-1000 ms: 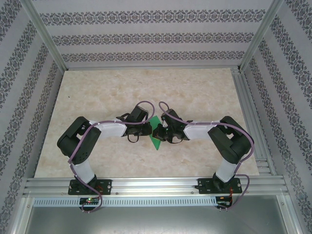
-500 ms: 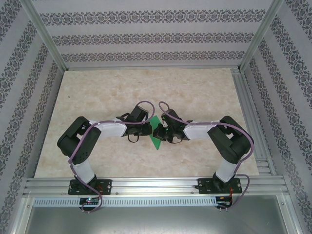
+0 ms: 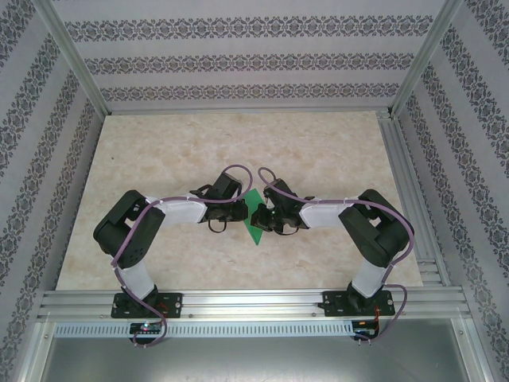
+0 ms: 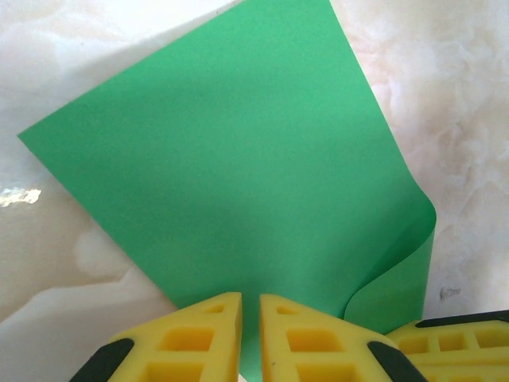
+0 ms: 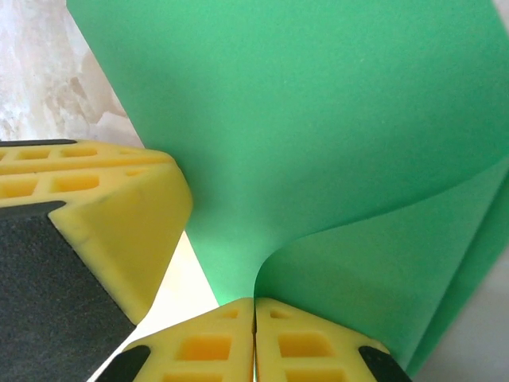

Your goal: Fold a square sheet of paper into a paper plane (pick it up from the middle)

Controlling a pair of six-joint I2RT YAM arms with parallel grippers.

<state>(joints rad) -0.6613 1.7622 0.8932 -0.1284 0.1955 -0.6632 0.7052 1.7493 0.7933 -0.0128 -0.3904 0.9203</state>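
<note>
One table (image 3: 159,151) is here, and its top is smooth and beige, like marble. At the middle of the table is one square sheet of paper (image 3: 256,231). It is thin, bright green and plain, with one corner curled up. Over the same middle are two grippers, each with two yellow ribbed fingers (image 4: 199,334). The left gripper (image 4: 250,309) is slightly open at this sheet, and the right gripper (image 5: 254,314) is closed and pinches it.

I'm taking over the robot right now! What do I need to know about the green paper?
Left gripper: slightly open at the square sheet of paper, by its near edge.
Right gripper: shut on the same sheet, where one side curls upward.
Sheet: middle of the table, between both grippers, partly flat.
Done: sheet gripped, a bend started; no sharp crease visible.
To do: all the folds.
</note>
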